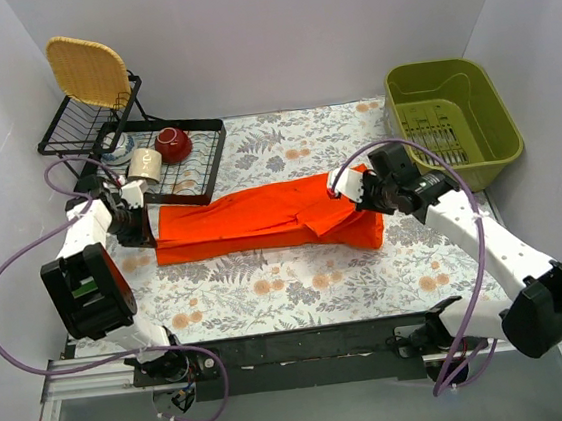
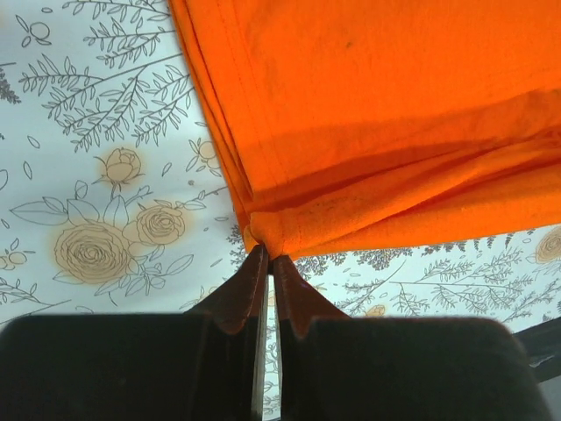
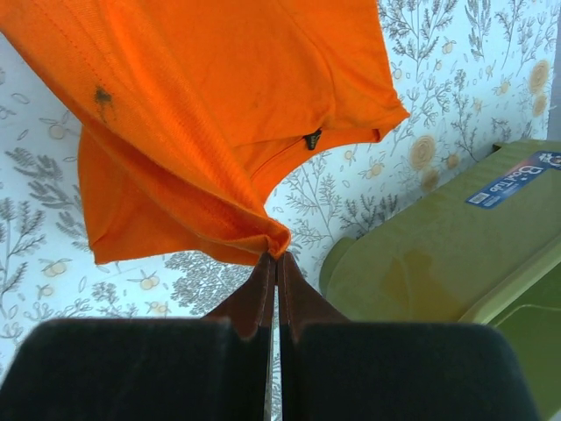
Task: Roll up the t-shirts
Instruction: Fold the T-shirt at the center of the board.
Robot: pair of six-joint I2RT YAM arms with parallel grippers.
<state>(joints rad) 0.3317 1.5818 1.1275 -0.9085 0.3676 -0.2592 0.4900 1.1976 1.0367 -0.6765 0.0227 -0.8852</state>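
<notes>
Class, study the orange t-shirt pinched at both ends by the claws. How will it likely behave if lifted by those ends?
Probably floppy: the t-shirt drapes in soft folds where the left claw pinches it. Likely light, since the right claw lifts an edge with a small pinch. Its middle would probably sag, and its folded layers might slip apart.

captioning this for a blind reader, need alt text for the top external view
An orange-red t-shirt, folded into a long band, stretches across a floral tablecloth, the left gripper shut on its left end and the right gripper on its right end. A black dish rack stands back left, a green tub back right.
</notes>
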